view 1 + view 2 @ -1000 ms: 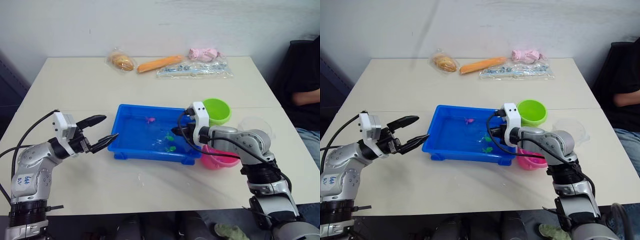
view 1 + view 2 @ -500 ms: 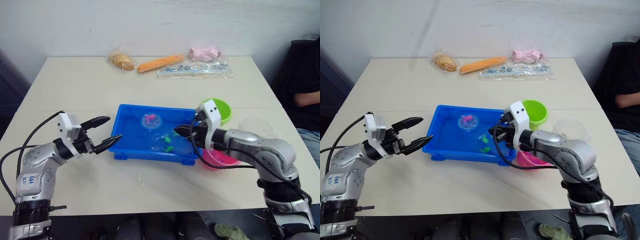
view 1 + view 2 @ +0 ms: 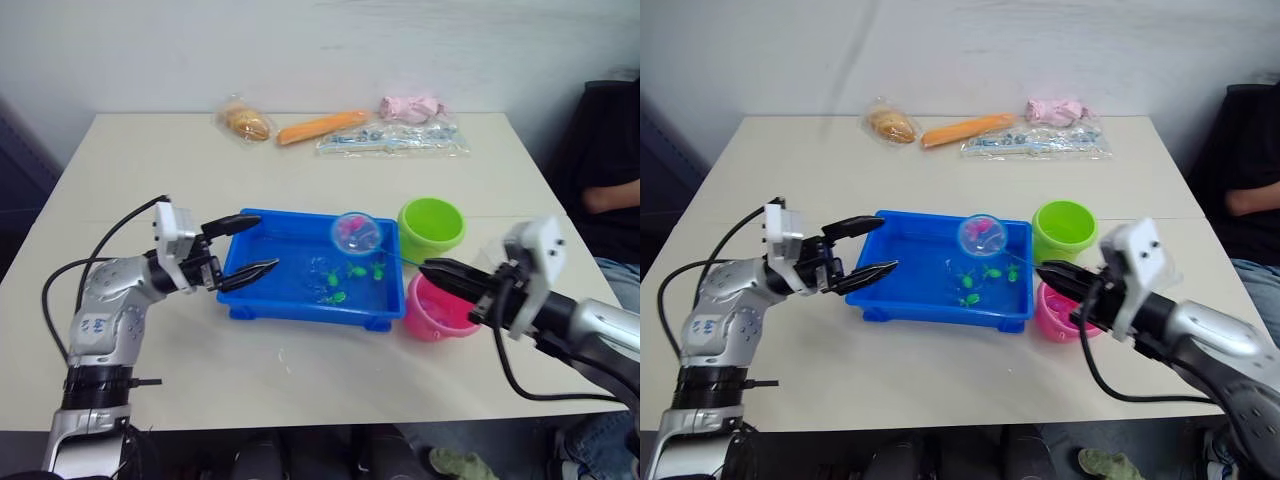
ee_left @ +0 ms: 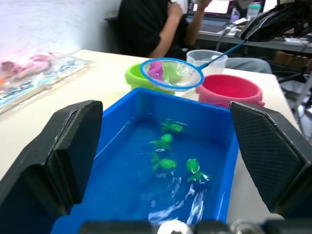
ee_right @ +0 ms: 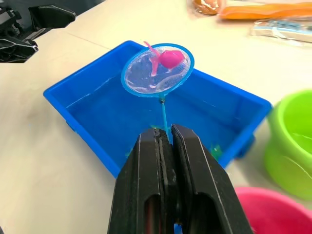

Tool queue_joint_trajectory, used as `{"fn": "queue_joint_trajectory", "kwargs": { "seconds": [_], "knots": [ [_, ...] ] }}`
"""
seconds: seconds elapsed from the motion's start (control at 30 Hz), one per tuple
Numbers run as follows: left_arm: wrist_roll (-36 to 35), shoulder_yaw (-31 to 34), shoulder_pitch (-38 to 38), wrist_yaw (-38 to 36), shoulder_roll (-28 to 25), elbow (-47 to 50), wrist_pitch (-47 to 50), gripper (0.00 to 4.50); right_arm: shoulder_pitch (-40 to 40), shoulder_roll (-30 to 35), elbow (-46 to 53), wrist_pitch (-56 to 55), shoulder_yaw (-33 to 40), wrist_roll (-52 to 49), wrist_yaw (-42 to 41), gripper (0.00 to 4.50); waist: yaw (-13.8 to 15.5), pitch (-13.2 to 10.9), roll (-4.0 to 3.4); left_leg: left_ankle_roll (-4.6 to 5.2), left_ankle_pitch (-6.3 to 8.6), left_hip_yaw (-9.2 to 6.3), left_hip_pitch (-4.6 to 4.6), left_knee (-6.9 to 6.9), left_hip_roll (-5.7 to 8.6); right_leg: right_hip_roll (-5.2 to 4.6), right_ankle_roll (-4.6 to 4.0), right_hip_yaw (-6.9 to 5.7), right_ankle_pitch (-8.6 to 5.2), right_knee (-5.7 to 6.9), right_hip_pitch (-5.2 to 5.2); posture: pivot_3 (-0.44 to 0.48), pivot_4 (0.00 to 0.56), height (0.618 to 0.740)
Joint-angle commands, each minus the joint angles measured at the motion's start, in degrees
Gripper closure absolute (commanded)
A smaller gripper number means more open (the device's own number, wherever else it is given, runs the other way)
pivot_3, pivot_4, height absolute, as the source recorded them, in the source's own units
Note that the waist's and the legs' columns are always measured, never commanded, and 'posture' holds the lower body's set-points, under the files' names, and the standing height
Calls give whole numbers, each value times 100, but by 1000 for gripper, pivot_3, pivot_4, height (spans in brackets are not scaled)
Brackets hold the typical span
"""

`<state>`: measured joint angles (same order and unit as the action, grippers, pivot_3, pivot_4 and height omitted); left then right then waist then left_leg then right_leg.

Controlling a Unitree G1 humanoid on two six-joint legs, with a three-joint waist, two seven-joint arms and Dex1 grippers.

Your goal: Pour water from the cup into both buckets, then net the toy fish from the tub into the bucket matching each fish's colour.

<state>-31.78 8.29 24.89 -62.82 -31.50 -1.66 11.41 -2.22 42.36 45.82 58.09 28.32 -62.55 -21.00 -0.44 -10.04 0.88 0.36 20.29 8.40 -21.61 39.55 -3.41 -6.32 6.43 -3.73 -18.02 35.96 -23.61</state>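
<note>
The blue tub [image 3: 262,296] holds water and several green toy fish [image 3: 340,296]. My right gripper [image 3: 436,271] is shut on the net's thin handle, above the pink bucket [image 3: 438,312]. The net [image 3: 357,232] hangs over the tub's far right end with a pink fish [image 5: 170,58] lying in its mesh. The lime green bucket [image 3: 431,228] stands behind the pink one. The clear cup [image 4: 204,57] sits to the right of the buckets. My left gripper [image 3: 252,247] is open at the tub's left end, one finger over the rim, holding nothing.
At the table's far edge lie a bagged bun [image 3: 244,122], an orange carrot-like toy [image 3: 318,127], a clear packet [image 3: 392,138] and a pink soft toy [image 3: 408,107]. A person in black [image 3: 610,170] sits at the right side.
My right arm drew back to the right and lifted the net with the pink fish out of the water toward the buckets. My left gripper moved right to the tub's left rim.
</note>
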Motion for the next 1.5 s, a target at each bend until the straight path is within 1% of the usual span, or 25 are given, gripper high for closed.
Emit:
{"fn": "queue_joint_trajectory", "kwargs": {
  "seconds": [0.03, 0.1, 0.17, 0.23, 0.3, 0.4, 0.5, 0.63, 0.73, 0.83, 0.97, 1.07, 1.1, 1.2, 1.37, 1.5],
  "knots": [
    [-2, -250, 421, -281, 150, -313, -29, 33, 813, 3, 569, -361, 1120, -319, 57, 4500, 49, 0, 0, -1, 0, 0, 0, 0, 3, 1, 0, 0, 0, -1, -1, 0, 150, 740],
    [35, -406, 623, -436, 280, -533, -53, 33, 1513, -137, 749, -525, 1802, -455, 68, 4500, 107, 0, -1, 0, -1, 0, 2, 0, 12, -2, 0, 0, 0, -2, 4, 0, 150, 740],
    [53, -480, 731, -540, 350, -669, -73, 33, 2072, -205, 881, -704, 2205, -517, -10, 4500, 163, 0, -1, 0, -1, -1, 4, 0, 15, -1, 4, 1, 2, -7, 10, 0, 150, 740],
    [78, -586, 856, -685, 429, -828, -80, 33, 2841, -640, 1030, -1162, 2735, -361, -327, 4500, 177, 0, -1, 2, 0, 0, 7, 0, 16, -1, 9, 8, 5, -10, 11, 0, 150, 740],
    [106, -664, 958, -807, 484, -974, -106, 33, 3407, -1001, 1067, -1539, 3050, -217, -500, 4500, 179, 0, 0, 2, 0, 0, 7, 0, 15, 4, 10, 6, 5, -14, 14, 0, 150, 740],
    [137, -728, 1079, -922, 559, -1155, -152, 33, 3990, -1380, 1025, -2055, 3066, 177, -775, 4500, 159, 0, 0, 2, 0, -1, 10, 0, 15, 4, 10, 10, 5, -13, 14, 0, 150, 740],
    [172, -747, 1155, -990, 638, -1254, -189, 33, 4339, -1625, 983, -2512, 2823, 663, -999, 4500, 133, 0, 0, 3, 0, 3, 19, 0, 15, 5, 11, 17, 6, -11, 18, 0, 150, 740],
    [207, -762, 1195, -1038, 710, -1292, -216, 33, 4786, -1782, 783, -3359, 2122, 2052, -1541, 4500, 123, 1, -2, 3, 0, 2, 22, -3, 14, 6, 10, 18, 5, -9, 18, 0, 150, 740],
    [218, -760, 1173, -1041, 733, -1256, -215, 33, 4894, -1892, 495, -4098, 1697, 2900, -1787, 4500, 123, 1, -2, 2, 0, 2, 22, -3, 16, 6, 10, 19, 5, -10, 18, 0, 150, 740],
    [218, -758, 1102, -1036, 740, -1162, -187, 33, 4907, -1976, 143, -4824, 1433, 3622, -1925, 4500, 123, 1, -2, 2, -1, 3, 23, -1, 18, 6, 10, 20, 5, -9, 19, 0, 150, 740],
    [219, -755, 1024, -1019, 735, -1077, -163, 33, 4861, -1948, -326, -5985, 1269, 4612, -2028, 4500, 123, 0, -2, 1, -1, 3, 24, -2, 17, 6, 10, 19, 5, -8, 18, 0, 150, 740],
    [210, -750, 983, -991, 732, -1012, -135, 33, 4814, -1915, -649, -6862, 1196, 5122, -2092, 4500, 122, 0, -2, 0, -2, 3, 25, -1, 17, 6, 10, 19, 5, -8, 19, 0, 150, 740],
    [208, -756, 948, -983, 727, -978, -113, 33, 4762, -1908, -763, -7332, 1215, 5404, -2042, 4500, 121, 0, -2, 0, -2, 3, 26, -1, 17, 6, 10, 20, 5, -7, 19, 0, 150, 740],
    [208, -768, 892, -970, 726, -916, -79, 33, 4585, -1993, -1078, -8161, 1281, 6041, -1696, 4500, 108, 0, -2, -2, -3, 4, 29, -2, 17, 6, 10, 21, 5, -5, 20, 0, 150, 740],
    [210, -749, 880, -904, 767, -889, -86, 33, 4401, -1898, -1606, -9258, 1342, 7163, -1179, 4500, 77, 0, -3, -8, -6, 4, 31, -1, 16, 6, 9, 21, 5, -2, 22, 0, 150, 740],
    [222, -739, 882, -858, 797, -882, -107, 33, 4390, -1746, -1791, -9821, 1350, 7799, -903, 4500, 40, 0, -3, -9, -7, 4, 33, -1, 17, 6, 9, 23, 5, -1, 23, 0, 150, 740]
  ]
}}
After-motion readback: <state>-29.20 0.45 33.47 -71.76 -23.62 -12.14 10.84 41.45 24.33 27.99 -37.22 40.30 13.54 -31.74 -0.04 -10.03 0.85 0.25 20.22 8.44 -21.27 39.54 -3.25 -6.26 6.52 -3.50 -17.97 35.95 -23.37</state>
